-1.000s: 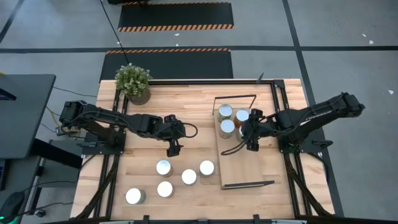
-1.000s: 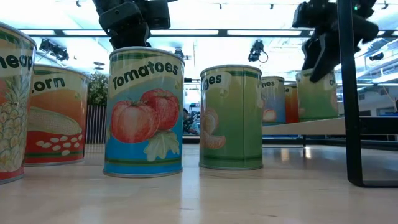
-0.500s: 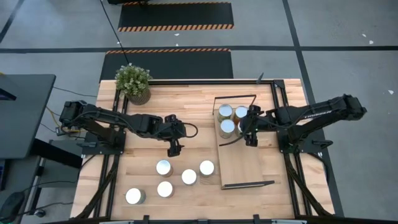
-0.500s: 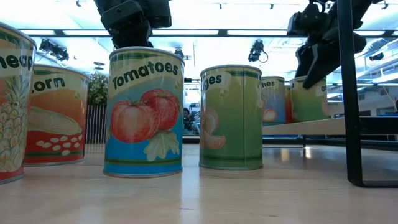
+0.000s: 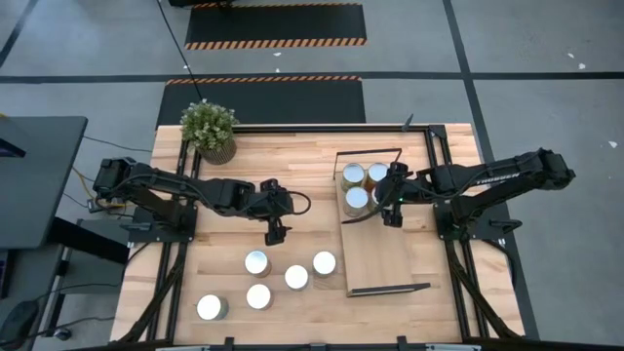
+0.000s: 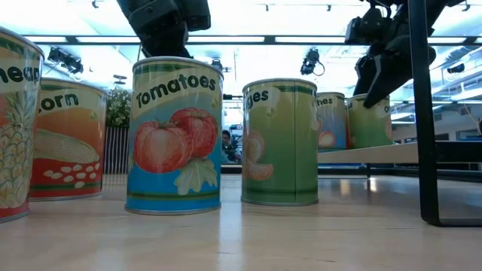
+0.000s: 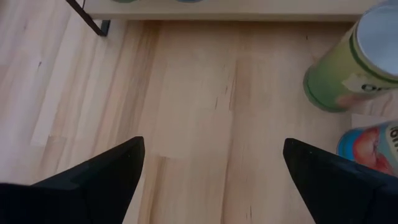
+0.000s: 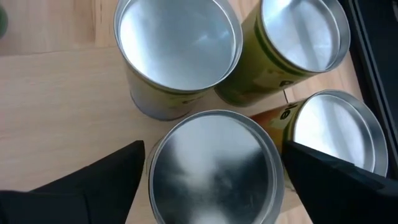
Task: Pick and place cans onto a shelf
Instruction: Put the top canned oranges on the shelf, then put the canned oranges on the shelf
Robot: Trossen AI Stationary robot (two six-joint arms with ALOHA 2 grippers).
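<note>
- Right gripper (image 5: 394,203) spread wide, gripping nothing – hovering over a can (image 8: 213,167) directly beneath it on the shelf (image 5: 380,258).
- Three more cans (image 8: 177,53) just beyond its fingers, same board.
- Left gripper (image 5: 274,230) agape, empty – five loose cans (image 5: 256,262) on the table (image 5: 312,161) past its tips.

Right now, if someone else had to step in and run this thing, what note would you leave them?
Right gripper: open, above the cans on the shelf, holding nothing.
Left gripper: open and empty, over bare table near the loose cans.
Done: four cans stand clustered at the shelf's far end.
Left: five cans on the table in front of the left arm, among them the tomatoes can. Potted plant stays put.
</note>
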